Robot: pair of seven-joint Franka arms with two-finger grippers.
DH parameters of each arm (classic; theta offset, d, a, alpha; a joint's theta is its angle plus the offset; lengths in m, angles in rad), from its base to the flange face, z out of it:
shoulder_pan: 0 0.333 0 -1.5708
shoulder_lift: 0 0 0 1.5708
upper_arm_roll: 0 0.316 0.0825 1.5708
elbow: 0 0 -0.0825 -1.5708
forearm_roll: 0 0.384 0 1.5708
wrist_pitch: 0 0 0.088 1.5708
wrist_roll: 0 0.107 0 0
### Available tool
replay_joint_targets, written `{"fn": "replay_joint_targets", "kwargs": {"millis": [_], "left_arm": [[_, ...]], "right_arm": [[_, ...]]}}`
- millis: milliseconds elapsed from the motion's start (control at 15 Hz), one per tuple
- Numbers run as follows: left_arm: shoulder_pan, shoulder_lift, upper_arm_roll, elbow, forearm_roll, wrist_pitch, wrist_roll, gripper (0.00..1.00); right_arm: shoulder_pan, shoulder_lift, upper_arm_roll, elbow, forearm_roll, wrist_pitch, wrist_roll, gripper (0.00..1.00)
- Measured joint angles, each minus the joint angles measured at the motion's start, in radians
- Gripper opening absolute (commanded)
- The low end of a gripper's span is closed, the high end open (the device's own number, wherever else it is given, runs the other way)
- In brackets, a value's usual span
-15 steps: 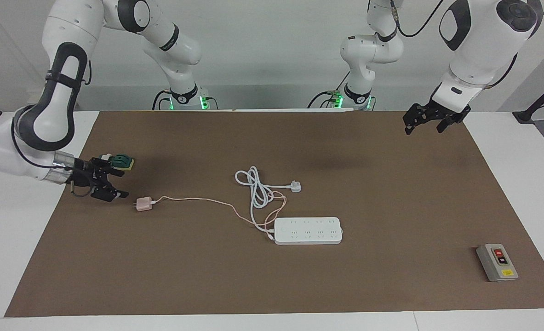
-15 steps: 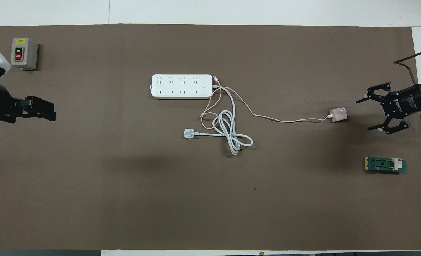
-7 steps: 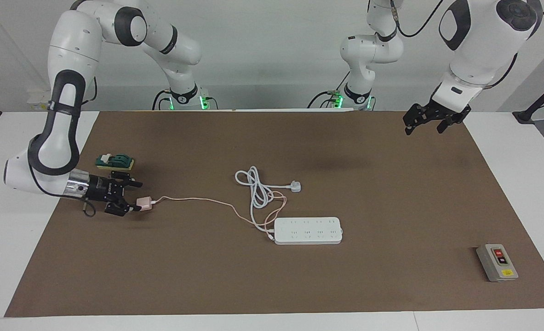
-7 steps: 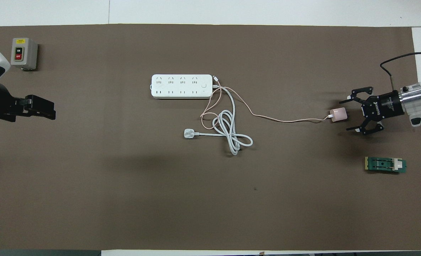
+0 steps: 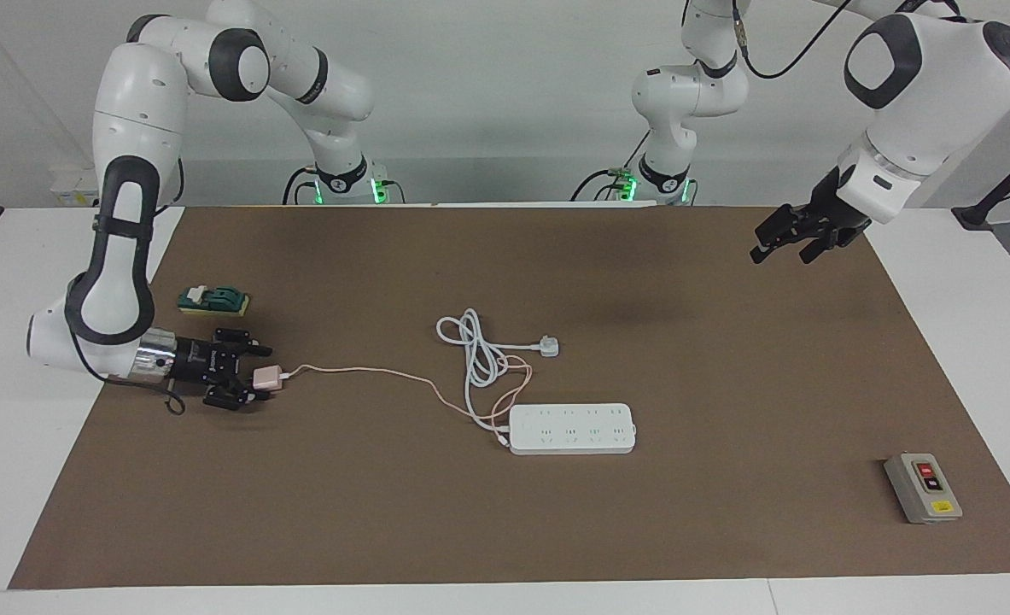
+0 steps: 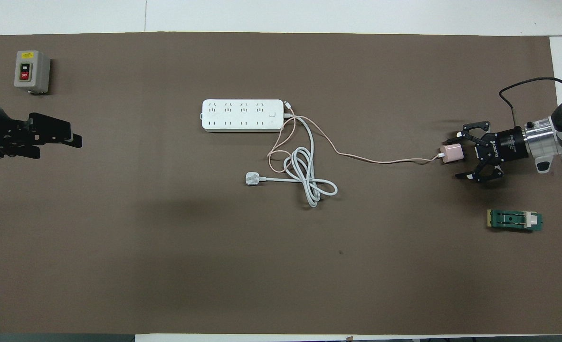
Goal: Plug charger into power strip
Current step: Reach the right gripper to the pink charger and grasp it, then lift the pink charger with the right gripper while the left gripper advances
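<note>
- Pink charger [image 5: 266, 377] lies on the brown surface [image 5: 726, 384], right between the 2 spread fingers of the right claw [image 5: 252, 372], not clamped.
- Right claw is low and level, wide open around it.
- Its thin cable [image 5: 368, 371] runs away from that claw to the power strip [image 5: 571, 428], well apart.
- Left claw [image 5: 778, 240] hangs open over the mat's edge at its own end, waiting.

arm shells: glossy white, rounded, with dark grey joint panels
bases: green lights glowing at the foot
right gripper [image 5: 253, 374]: black linkage fingers on a silver wrist collar, a thin black cable looping beside it
left gripper [image 5: 785, 241]: black, on a white wrist
</note>
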Motion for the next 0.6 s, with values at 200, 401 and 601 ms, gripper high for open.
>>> {"fn": "replay_joint_targets", "kwargs": {"millis": [200, 401, 601], "left_arm": [[0.034, 0.058, 0.001, -0.006, -0.254, 0.038, 0.053, 1.0], [0.032, 0.117, -0.012, -0.008, -0.421, 0.073, 0.123, 1.0], [0.018, 0.156, -0.025, -0.032, -0.548, 0.096, 0.219, 1.0]], "right_arm": [[-0.005, -0.001, 0.0, 0.003, 0.008, -0.002, -0.015, 0.0], [-0.005, -0.003, 0.0, 0.009, 0.02, 0.002, -0.045, 0.0], [-0.005, -0.003, 0.0, 0.009, 0.02, 0.003, -0.047, 0.0]]}}
